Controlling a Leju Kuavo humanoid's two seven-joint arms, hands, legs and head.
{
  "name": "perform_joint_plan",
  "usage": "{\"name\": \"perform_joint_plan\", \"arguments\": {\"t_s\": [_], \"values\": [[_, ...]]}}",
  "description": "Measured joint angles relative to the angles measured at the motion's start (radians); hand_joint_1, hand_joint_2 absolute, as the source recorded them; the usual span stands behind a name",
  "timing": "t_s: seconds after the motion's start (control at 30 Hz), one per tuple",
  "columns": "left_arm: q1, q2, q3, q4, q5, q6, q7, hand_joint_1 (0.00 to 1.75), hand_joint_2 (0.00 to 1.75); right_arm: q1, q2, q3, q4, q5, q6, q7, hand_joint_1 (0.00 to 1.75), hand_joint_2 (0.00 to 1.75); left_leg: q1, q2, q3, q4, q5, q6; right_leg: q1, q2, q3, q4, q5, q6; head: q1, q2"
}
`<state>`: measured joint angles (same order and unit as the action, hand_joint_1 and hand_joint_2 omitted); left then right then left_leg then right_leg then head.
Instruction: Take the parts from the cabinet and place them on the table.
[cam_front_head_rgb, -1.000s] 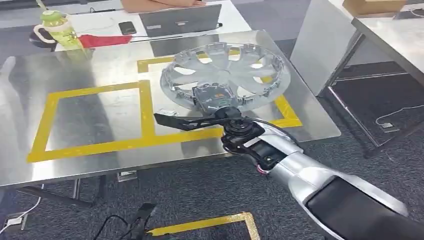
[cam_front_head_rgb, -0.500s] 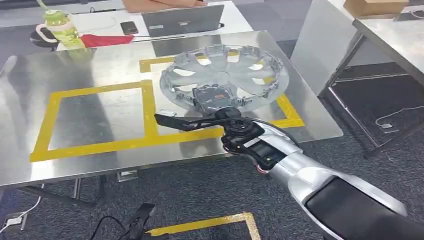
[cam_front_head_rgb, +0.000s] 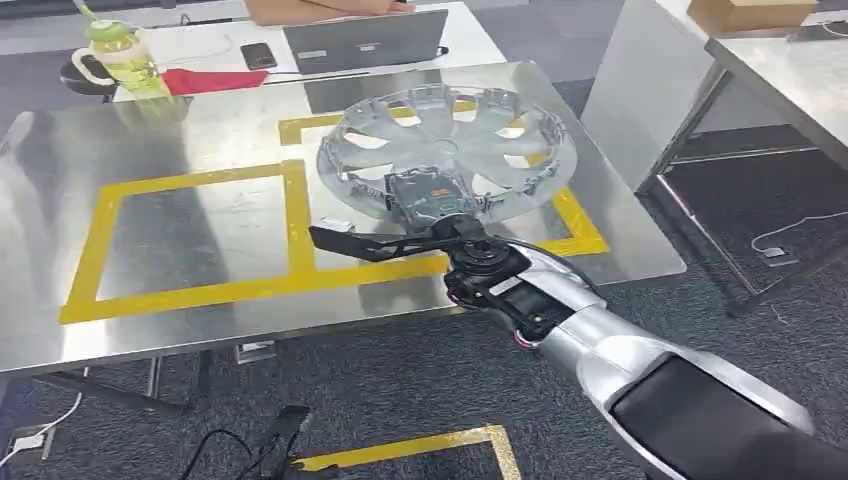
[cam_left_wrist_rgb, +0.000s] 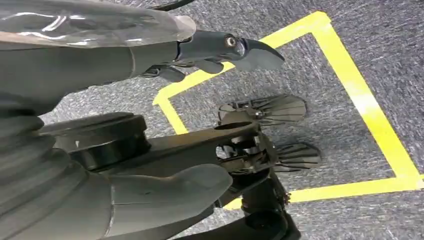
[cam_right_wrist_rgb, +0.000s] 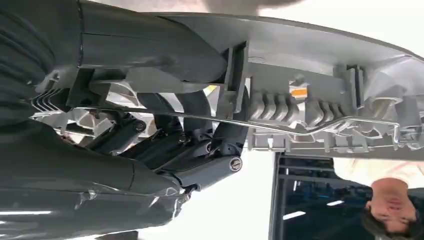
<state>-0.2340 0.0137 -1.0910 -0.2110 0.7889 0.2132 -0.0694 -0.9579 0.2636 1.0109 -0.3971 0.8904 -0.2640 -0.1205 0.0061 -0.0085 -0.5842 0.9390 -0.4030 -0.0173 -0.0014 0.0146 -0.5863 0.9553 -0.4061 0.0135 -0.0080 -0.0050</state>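
Note:
My right hand (cam_front_head_rgb: 428, 196) grips the near rim of a silver wheel cover (cam_front_head_rgb: 450, 135), held tilted low over the right yellow-taped box (cam_front_head_rgb: 575, 215) on the steel table (cam_front_head_rgb: 200, 230). Whether its far edge touches the table I cannot tell. In the right wrist view the dark fingers (cam_right_wrist_rgb: 192, 107) curl around the ribbed rim and wire ring of the wheel cover (cam_right_wrist_rgb: 320, 65). My left hand (cam_left_wrist_rgb: 100, 65) hangs over the carpet, fingers apart and holding nothing.
The left taped box (cam_front_head_rgb: 190, 235) is bare. Behind the table are a green bottle (cam_front_head_rgb: 118, 55), red cloth (cam_front_head_rgb: 205, 80), phone (cam_front_head_rgb: 255, 55) and laptop (cam_front_head_rgb: 365, 40). Another steel table (cam_front_head_rgb: 790, 70) with a cardboard box (cam_front_head_rgb: 745, 12) stands right. A person (cam_right_wrist_rgb: 390, 205) is close.
The wheel cover has drifted slightly left with my right hand. The grip is unchanged.

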Motion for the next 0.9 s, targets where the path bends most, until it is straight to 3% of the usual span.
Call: {"name": "perform_joint_plan", "arguments": {"t_s": [0.9], "values": [[0.0,-0.003,-0.001,0.0,-0.003,0.0,-0.01,0.0,1.75,0.004,0.026,-0.08,0.0,-0.074,-0.102,-0.041,1.75,1.75,0.0,0.0,0.0,0.0,0.0,0.0,0.0,0.0,0.0,0.0,0.0,0.0,0.0,0.0]]}}
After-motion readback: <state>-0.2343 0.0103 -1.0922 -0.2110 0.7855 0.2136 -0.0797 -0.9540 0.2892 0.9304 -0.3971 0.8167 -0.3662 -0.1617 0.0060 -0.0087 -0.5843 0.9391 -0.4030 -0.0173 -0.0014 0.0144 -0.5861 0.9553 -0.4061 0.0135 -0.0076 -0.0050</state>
